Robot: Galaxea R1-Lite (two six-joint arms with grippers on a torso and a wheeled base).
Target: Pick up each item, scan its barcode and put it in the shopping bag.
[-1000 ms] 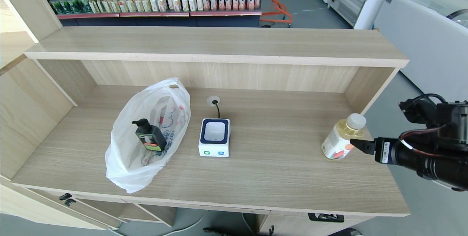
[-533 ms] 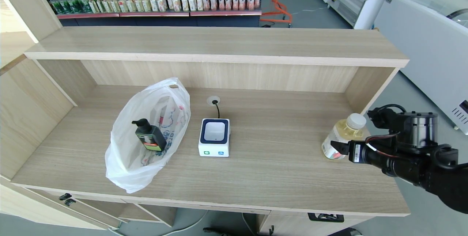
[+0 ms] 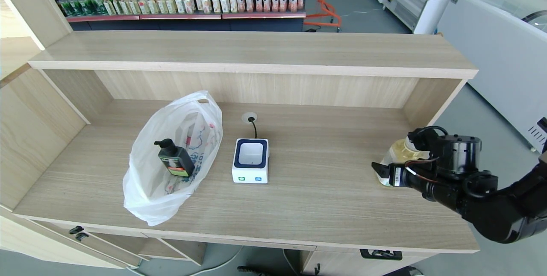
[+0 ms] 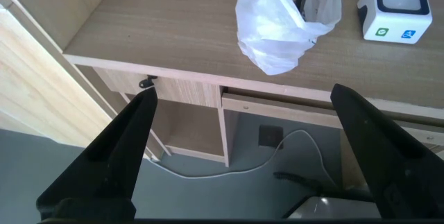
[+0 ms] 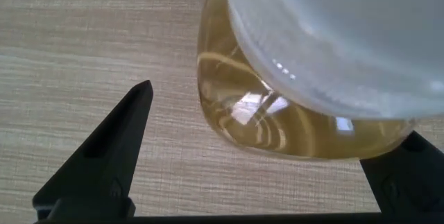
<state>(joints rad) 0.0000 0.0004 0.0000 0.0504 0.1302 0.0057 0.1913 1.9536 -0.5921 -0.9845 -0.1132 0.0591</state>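
A clear bottle of yellow liquid (image 3: 397, 156) with a white cap stands upright near the counter's right edge. My right gripper (image 3: 389, 169) is open at its base, with one finger on each side of the bottle (image 5: 312, 92); the fingers (image 5: 104, 161) are not pressing on it. A white shopping bag (image 3: 145, 182) lies open at the left with a dark pump bottle (image 3: 175, 160) inside. The white barcode scanner (image 3: 251, 160) sits at the counter's middle. My left gripper (image 4: 244, 91) hangs open with nothing in it, above and in front of the counter's front edge, facing the bag (image 4: 284, 30) and the scanner (image 4: 392, 9).
The wooden counter (image 3: 320, 199) has a raised back ledge (image 3: 256, 54) and side walls. The scanner's black cable (image 3: 254, 128) runs to a grommet behind it. A drawer front (image 4: 277, 106) sits under the counter. Chest freezers (image 3: 491, 41) stand off to the right.
My right arm has moved left, towards the bottle. Its open fingers now straddle the bottle's base. The bag, scanner and bottle have stayed in place.
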